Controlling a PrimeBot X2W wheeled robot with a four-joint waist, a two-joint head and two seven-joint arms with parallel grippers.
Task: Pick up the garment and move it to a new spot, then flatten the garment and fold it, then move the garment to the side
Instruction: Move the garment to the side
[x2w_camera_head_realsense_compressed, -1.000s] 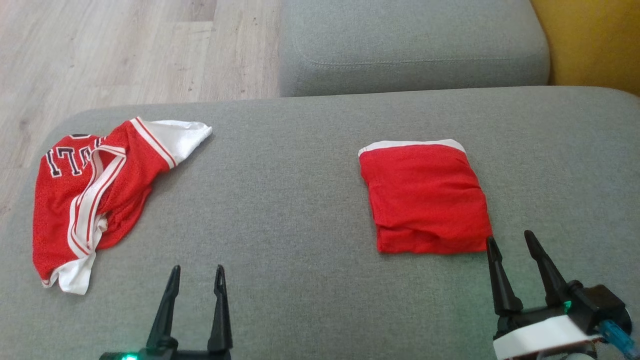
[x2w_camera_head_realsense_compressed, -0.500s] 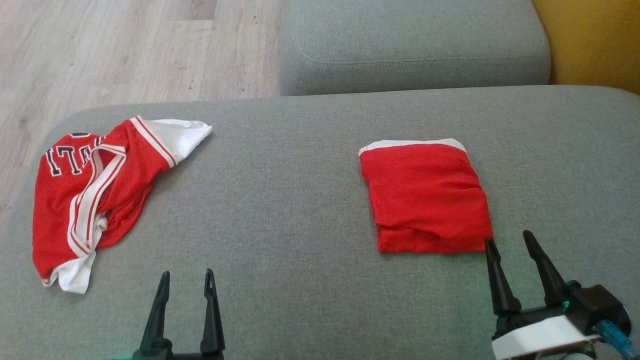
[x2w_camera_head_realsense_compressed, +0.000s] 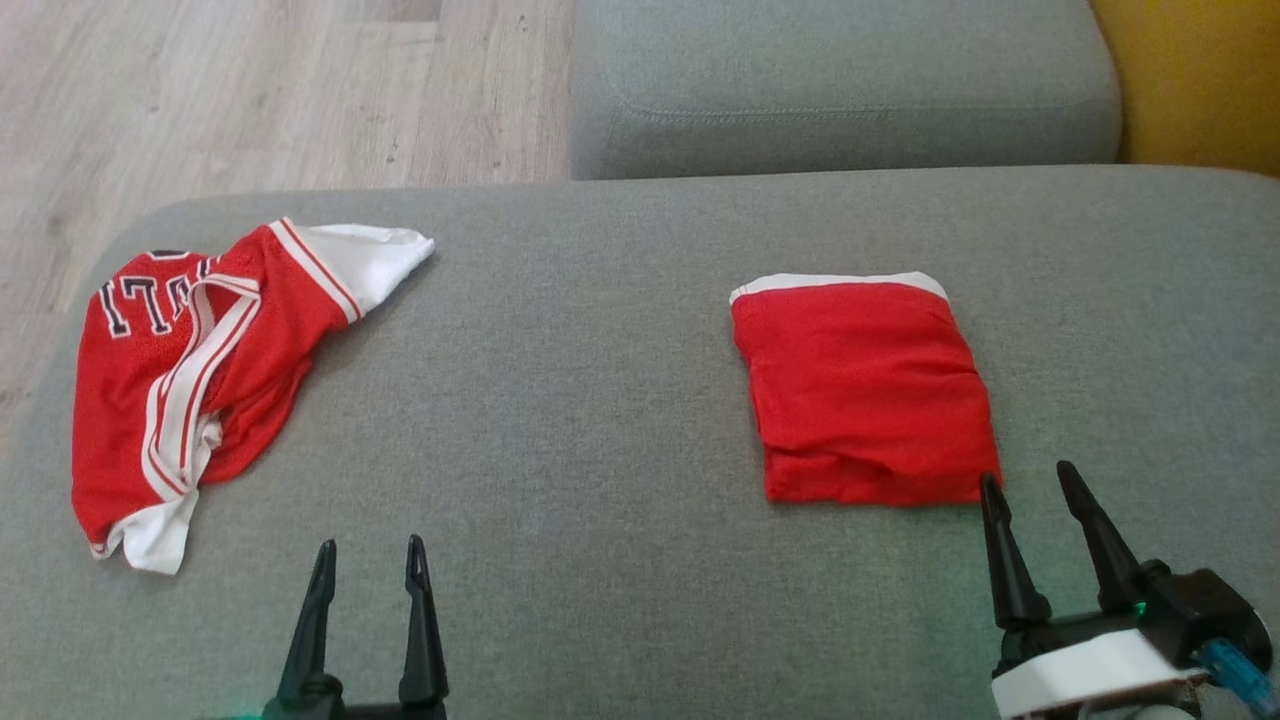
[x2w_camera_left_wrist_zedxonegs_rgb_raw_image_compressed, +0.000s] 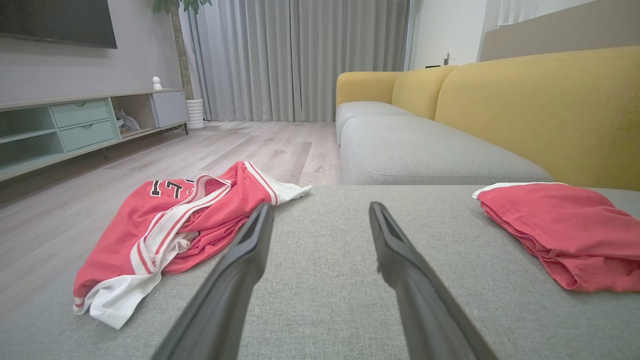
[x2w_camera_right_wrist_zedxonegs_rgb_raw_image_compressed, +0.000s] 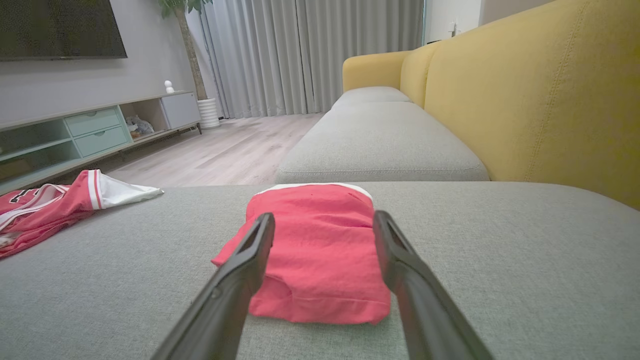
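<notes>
A crumpled red garment (x2w_camera_head_realsense_compressed: 190, 370) with white trim and dark letters lies at the left end of the grey cushion (x2w_camera_head_realsense_compressed: 600, 450); the left wrist view has it (x2w_camera_left_wrist_zedxonegs_rgb_raw_image_compressed: 190, 215) ahead and to the left of the fingers. A second red garment (x2w_camera_head_realsense_compressed: 860, 390), folded into a neat square with a white edge, lies to the right. My left gripper (x2w_camera_head_realsense_compressed: 370, 545) stands open over bare cushion, right of the crumpled one and apart from it. My right gripper (x2w_camera_head_realsense_compressed: 1028, 473) is open just short of the folded garment's near right corner, and its wrist view has that garment (x2w_camera_right_wrist_zedxonegs_rgb_raw_image_compressed: 320, 250) between the fingers.
A second grey seat cushion (x2w_camera_head_realsense_compressed: 840, 90) lies beyond, with the yellow backrest (x2w_camera_head_realsense_compressed: 1200, 80) to the right. Wooden floor (x2w_camera_head_realsense_compressed: 250, 100) runs past the cushion's far and left edges. A low cabinet (x2w_camera_left_wrist_zedxonegs_rgb_raw_image_compressed: 80, 130) stands by the left wall.
The head camera has shifted a little, so both garments sit slightly further right in the picture. My left gripper has drawn back a little toward the bottom edge. Both grippers stay open.
</notes>
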